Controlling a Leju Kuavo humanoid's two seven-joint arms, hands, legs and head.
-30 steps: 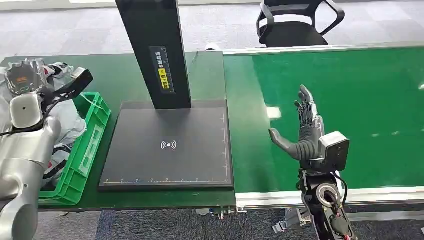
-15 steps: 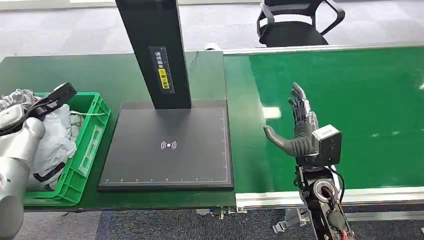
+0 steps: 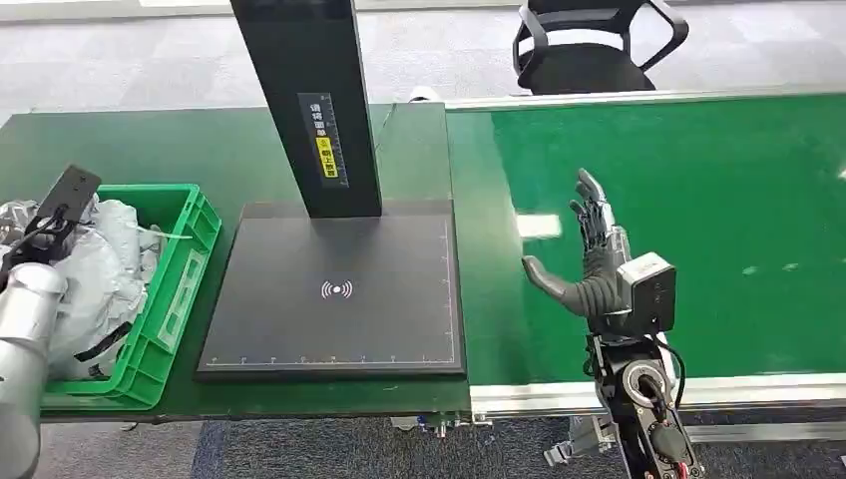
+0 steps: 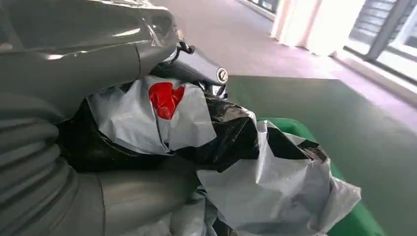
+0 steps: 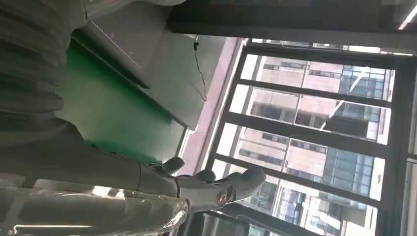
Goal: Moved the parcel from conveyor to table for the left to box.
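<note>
The right hand [image 3: 589, 261] is held upright over the green conveyor [image 3: 698, 200], fingers straight and spread, thumb stuck out toward the black scanner platform [image 3: 337, 294]; nothing is held in it. The belt around this hand is seen bare, and the platform lies just beyond the thumb side, with its black column [image 3: 304, 100] rising behind.

The left hand [image 4: 74, 147] is seen from its wrist camera pressed into a crumpled grey and black plastic parcel [image 4: 216, 142] with a red mark on it. The bag is bunched between the thick thumb and the fingers, so it appears to be gripped, though the fingertips are hidden by the plastic. From the head camera the parcel [image 3: 105, 259] is seen lying in the green crate [image 3: 185, 264], directly under the left arm, with other grey bags around it. The crate stands on the dark green table [image 3: 200, 150], just beside the platform. An office chair [image 3: 589, 45] is seen beyond the conveyor, far past the right hand's fingertips.
</note>
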